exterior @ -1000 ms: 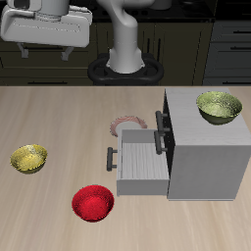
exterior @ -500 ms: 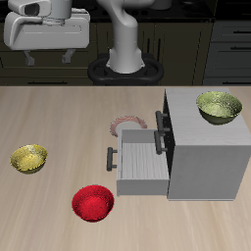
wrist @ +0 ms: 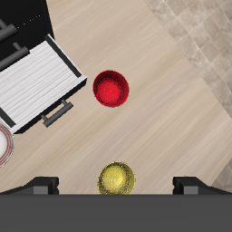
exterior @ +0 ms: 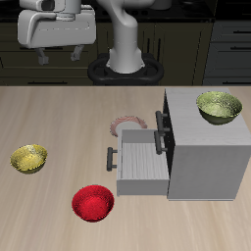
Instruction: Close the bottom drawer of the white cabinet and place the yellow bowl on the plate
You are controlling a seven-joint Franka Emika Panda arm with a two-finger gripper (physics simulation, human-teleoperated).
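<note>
The white cabinet [exterior: 204, 147] stands on the table with its bottom drawer [exterior: 140, 163] pulled out, dark bar handle [exterior: 110, 159] at its front. In the wrist view the same open drawer [wrist: 36, 83] shows from above. The yellow bowl [exterior: 28, 158] sits alone on the table, far from the cabinet; it also shows in the wrist view [wrist: 117, 178]. The plate [exterior: 125, 125] lies behind the open drawer, beside the cabinet; only its rim [wrist: 4, 145] shows in the wrist view. My gripper [exterior: 59, 57] hangs high above the back of the table, open and empty.
A red bowl [exterior: 93, 203] sits near the table's front edge, close to the drawer's handle. A larger olive-green bowl [exterior: 219, 106] rests on top of the cabinet. The robot's base [exterior: 125, 67] stands at the back.
The gripper has shifted sideways toward the robot's base and a little higher. Nothing on the table has moved.
</note>
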